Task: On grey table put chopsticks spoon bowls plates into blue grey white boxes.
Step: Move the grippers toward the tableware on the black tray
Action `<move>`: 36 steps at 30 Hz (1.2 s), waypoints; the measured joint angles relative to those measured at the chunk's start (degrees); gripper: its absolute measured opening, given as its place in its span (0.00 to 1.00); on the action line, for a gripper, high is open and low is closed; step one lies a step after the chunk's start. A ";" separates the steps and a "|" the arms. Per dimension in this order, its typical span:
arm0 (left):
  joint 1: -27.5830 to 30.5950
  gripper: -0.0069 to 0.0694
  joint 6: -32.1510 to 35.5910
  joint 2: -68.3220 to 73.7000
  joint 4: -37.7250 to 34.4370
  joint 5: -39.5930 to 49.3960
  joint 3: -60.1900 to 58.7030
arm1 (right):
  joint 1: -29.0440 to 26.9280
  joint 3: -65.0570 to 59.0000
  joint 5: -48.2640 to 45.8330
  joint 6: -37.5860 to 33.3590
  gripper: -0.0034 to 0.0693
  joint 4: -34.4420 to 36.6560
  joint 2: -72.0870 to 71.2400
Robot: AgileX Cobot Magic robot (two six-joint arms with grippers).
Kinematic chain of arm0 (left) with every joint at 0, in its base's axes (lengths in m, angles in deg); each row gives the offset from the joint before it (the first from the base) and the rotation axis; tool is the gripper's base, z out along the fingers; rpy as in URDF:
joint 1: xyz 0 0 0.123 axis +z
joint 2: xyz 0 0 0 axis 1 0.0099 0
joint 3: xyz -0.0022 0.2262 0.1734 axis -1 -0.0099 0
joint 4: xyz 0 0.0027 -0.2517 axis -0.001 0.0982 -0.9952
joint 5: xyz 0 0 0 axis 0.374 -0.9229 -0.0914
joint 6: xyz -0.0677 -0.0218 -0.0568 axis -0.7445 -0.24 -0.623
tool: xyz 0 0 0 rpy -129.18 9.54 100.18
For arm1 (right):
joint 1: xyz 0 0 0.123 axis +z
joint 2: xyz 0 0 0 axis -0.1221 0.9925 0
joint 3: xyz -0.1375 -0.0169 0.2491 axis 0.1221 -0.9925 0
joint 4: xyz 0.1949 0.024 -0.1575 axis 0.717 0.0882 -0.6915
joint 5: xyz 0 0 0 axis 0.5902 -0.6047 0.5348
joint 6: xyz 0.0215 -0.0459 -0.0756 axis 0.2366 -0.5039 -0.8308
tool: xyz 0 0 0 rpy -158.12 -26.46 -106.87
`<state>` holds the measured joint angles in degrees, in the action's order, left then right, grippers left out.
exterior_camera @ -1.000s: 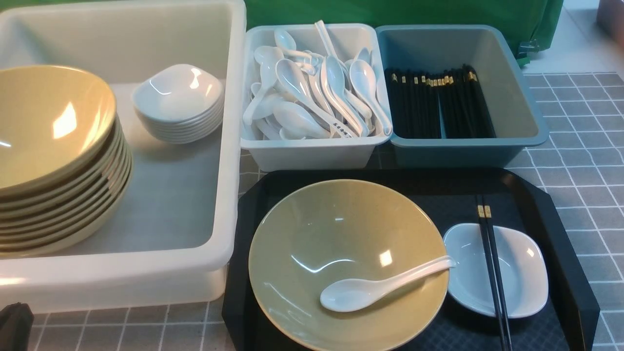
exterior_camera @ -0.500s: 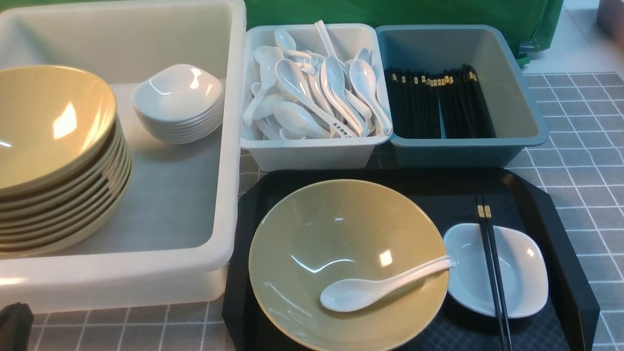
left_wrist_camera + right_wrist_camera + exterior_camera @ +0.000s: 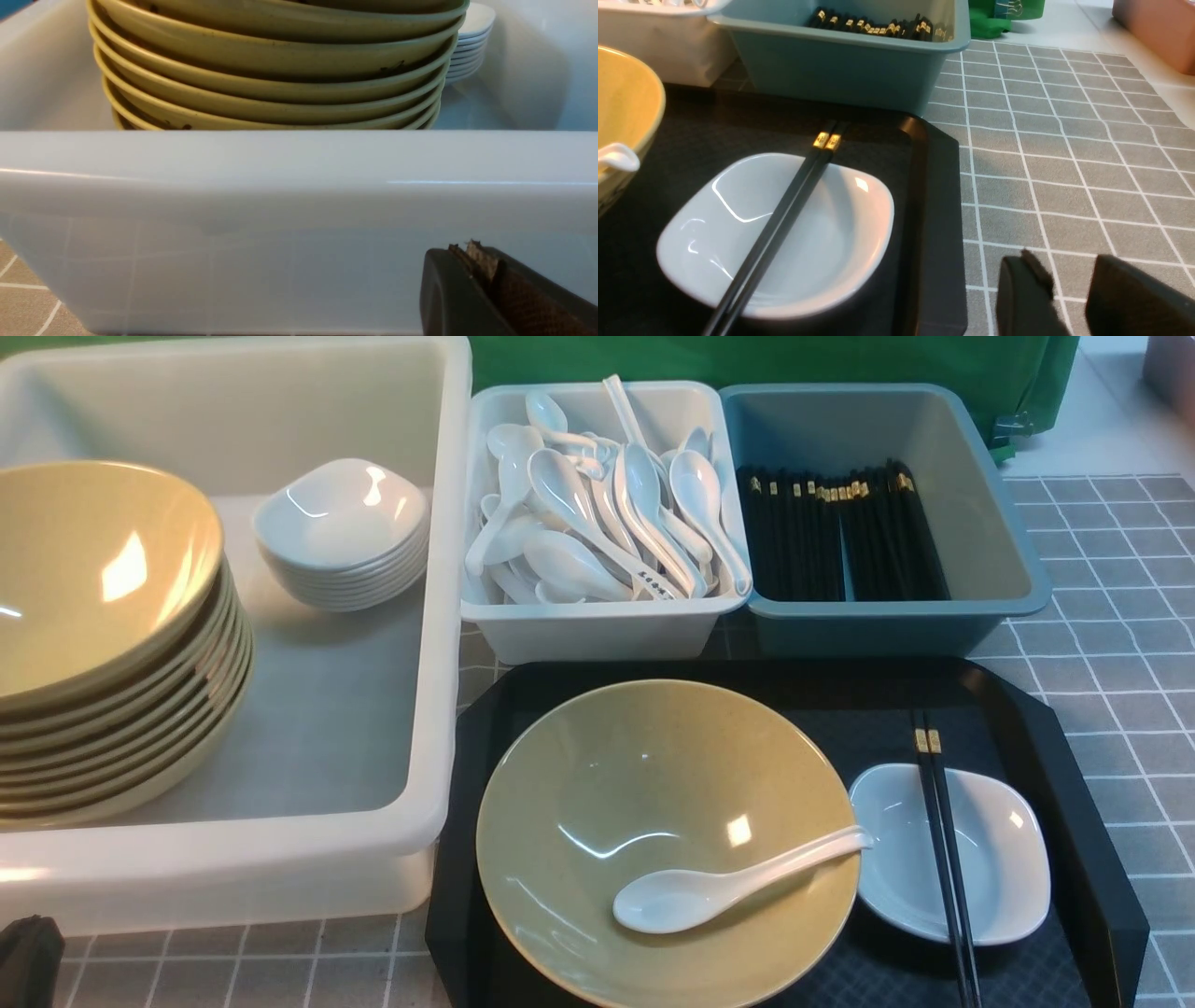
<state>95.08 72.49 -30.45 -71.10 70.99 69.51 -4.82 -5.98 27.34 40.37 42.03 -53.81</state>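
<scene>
Because the chopsticks (image 3: 941, 859) lie loose across the small white plate (image 3: 1004, 873), bridging it rim to rim, a pinch that is off-centre is likely to roll the pair apart, so that only one stick lifts. A descent that runs too low is likely to strike the plate and tip or slide it on the black tray (image 3: 1060, 728). A sliding plate may in turn nudge the spoon (image 3: 709, 891), whose handle rests on the rim of the yellow bowl (image 3: 579, 803) and ends just beside the plate.

The right gripper (image 3: 1066, 277) stands partly open and holds nothing. It hangs low over the grey table (image 3: 1064, 154), outside the tray. The tray's raised rim lies between it and the plate, and the chopsticks (image 3: 784, 219) are near but not touched. The blue box (image 3: 850, 65) stands beyond the tray.

The left gripper (image 3: 472, 254) is closed and empty. It sits just in front of the near wall of the white box (image 3: 280, 210), well apart from the chopsticks.
</scene>
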 joint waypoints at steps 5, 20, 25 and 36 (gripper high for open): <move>0.00 0.08 0.00 0.00 0.00 0.00 0.00 | 0.00 0.00 0.00 -0.05 0.37 0.00 0.00; 0.00 0.08 0.00 0.00 -1.37 -0.06 0.00 | 0.00 0.00 0.00 -0.05 0.37 -0.04 0.00; 0.00 0.08 0.00 0.00 -5.13 -0.97 0.00 | 0.00 0.00 0.00 -0.05 0.37 -0.04 0.00; 0.00 0.08 -5.54 0.00 -31.47 -2.21 0.00 | 0.00 0.00 0.00 14.45 0.37 7.67 0.00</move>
<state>95.08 66.96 -30.45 -102.57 68.78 69.51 -4.82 -5.98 27.34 54.81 49.69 -53.81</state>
